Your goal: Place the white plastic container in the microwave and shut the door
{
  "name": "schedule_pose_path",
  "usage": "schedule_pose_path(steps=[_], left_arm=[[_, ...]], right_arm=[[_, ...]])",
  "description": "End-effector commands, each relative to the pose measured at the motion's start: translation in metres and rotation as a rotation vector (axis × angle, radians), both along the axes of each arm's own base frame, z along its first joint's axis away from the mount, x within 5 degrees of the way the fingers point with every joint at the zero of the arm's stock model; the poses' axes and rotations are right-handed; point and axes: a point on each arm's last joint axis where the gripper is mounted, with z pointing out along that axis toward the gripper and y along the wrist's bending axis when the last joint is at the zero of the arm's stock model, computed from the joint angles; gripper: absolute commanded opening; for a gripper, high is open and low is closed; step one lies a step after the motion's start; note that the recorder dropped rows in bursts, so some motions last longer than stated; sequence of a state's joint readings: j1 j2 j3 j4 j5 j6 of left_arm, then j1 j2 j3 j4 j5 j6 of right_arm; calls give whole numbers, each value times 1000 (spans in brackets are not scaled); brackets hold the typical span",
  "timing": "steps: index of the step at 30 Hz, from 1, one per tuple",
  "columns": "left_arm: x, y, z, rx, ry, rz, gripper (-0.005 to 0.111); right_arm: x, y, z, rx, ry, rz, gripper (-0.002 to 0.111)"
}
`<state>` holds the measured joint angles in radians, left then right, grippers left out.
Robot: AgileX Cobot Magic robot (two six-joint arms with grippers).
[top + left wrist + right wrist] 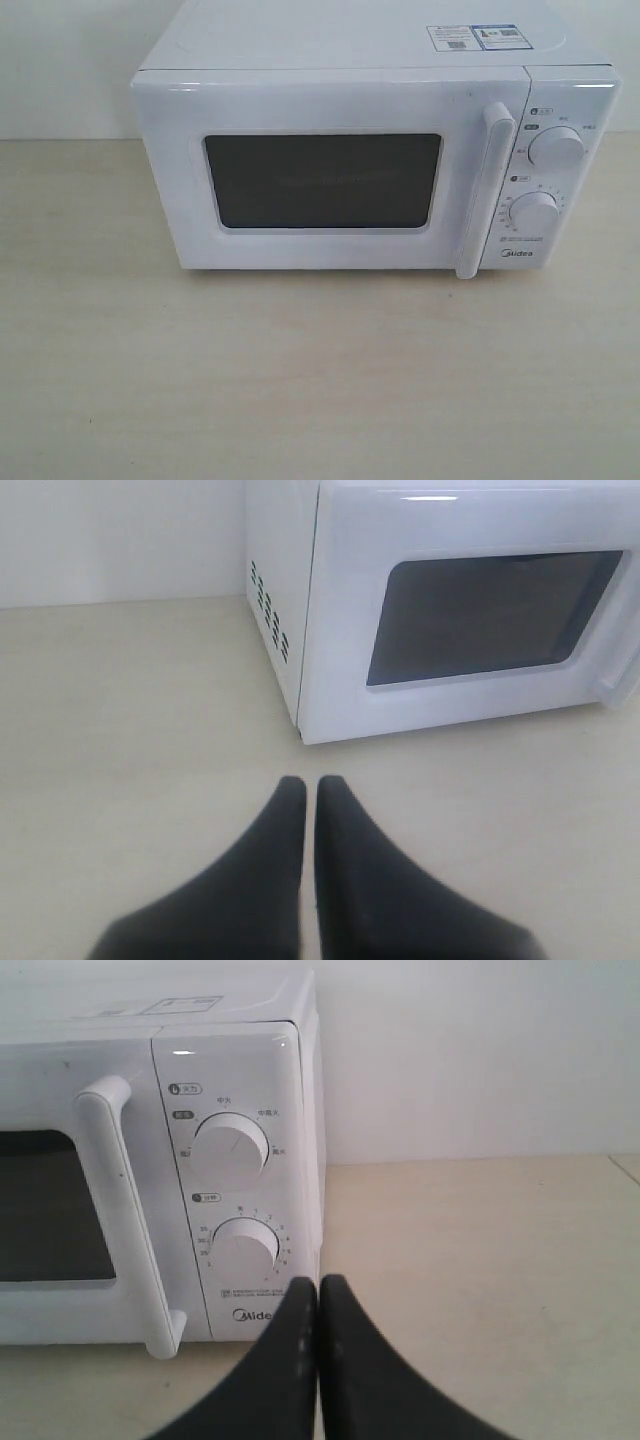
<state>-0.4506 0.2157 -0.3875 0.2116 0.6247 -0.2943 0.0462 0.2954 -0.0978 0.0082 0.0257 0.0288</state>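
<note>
The white microwave [375,160] stands at the back of the table with its door [330,175] closed; the dark window and the vertical bar handle [483,190] face me. The microwave [450,600] fills the upper right of the left wrist view, and its dials and handle [125,1210] show in the right wrist view. My left gripper [311,785] is shut and empty, high over the table short of the microwave's left front corner. Also shut and empty, my right gripper [318,1285] sits in front of the microwave's right front corner. The white plastic container is out of view. Neither gripper shows in the exterior view.
A light wooden tabletop [300,380] spreads in front of the microwave. A pale wall [480,1060] runs behind. Vent slots [270,610] mark the microwave's left side. Stickers [475,37] lie on its top.
</note>
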Motion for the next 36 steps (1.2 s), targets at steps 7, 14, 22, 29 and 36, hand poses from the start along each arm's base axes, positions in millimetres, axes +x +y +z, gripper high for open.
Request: schedule_pose_path(steps=[7,14,22,29,36], left_arm=[[0,0,-1,-1,-3,3,4],[0,0,-1,-1,-3,3,4],[0,0,-1,-1,-3,3,4],[0,0,-1,-1,-3,3,4],[0,0,-1,-1,-3,3,4]], right_arm=[[-8,-1,-3,-32,12,-3,0],[-15,-1,-27,-53,43,0,0],[-25,-2,-33,-48,30,-1,0],[-27,-2,-37,-84,61,5,0],[-28,-2,-41,-51,113,-1,0]])
